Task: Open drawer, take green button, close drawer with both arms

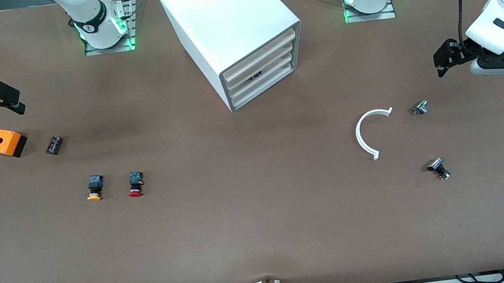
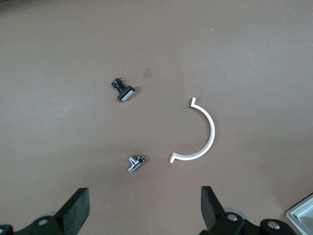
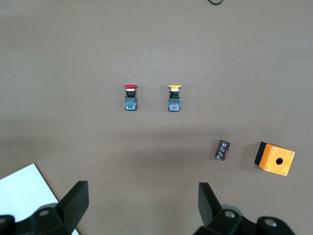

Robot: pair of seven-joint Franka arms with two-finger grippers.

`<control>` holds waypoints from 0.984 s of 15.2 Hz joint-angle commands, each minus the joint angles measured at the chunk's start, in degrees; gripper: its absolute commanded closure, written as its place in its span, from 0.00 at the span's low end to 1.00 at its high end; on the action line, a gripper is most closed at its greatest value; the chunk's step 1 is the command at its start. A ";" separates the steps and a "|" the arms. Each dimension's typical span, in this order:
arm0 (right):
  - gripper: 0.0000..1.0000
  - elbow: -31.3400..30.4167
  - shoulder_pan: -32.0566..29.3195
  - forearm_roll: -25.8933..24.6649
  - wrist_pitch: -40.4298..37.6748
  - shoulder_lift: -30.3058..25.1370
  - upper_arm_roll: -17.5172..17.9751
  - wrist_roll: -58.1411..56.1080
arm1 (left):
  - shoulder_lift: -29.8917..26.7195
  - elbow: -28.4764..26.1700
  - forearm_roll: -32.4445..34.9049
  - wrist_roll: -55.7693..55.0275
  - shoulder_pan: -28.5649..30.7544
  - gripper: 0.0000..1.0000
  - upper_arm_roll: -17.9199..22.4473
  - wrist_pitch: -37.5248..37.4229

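The white four-drawer cabinet (image 1: 234, 24) stands at the back middle of the table, and all its cream-edged drawers (image 1: 261, 72) are pushed in. The green button is hidden. My left gripper (image 1: 441, 64) hangs open and empty over the left arm's end of the table; its wrist view shows the spread fingers (image 2: 144, 200) above a white curved strip and two small parts. My right gripper (image 1: 16, 102) hangs open and empty over the right arm's end, above an orange box (image 1: 6, 142); its fingers (image 3: 142, 193) are also spread.
A yellow-capped button (image 1: 94, 187) and a red-capped button (image 1: 135, 184) lie side by side; a small black part (image 1: 53, 145) lies beside the orange box. Toward the left arm's end lie a white curved strip (image 1: 373, 131), a metal piece (image 1: 420, 108) and a black part (image 1: 438, 168).
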 commanded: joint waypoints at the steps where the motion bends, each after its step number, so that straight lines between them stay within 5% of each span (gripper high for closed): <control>1: 0.01 0.85 -0.40 -0.02 -1.12 0.05 0.55 0.76 | 1.56 2.23 1.05 0.31 -0.02 0.00 -0.23 -3.76; 15: 0.01 1.02 -0.75 0.07 -4.20 5.05 0.19 -3.60 | 4.81 6.10 1.05 0.21 -0.73 0.00 -0.93 -8.26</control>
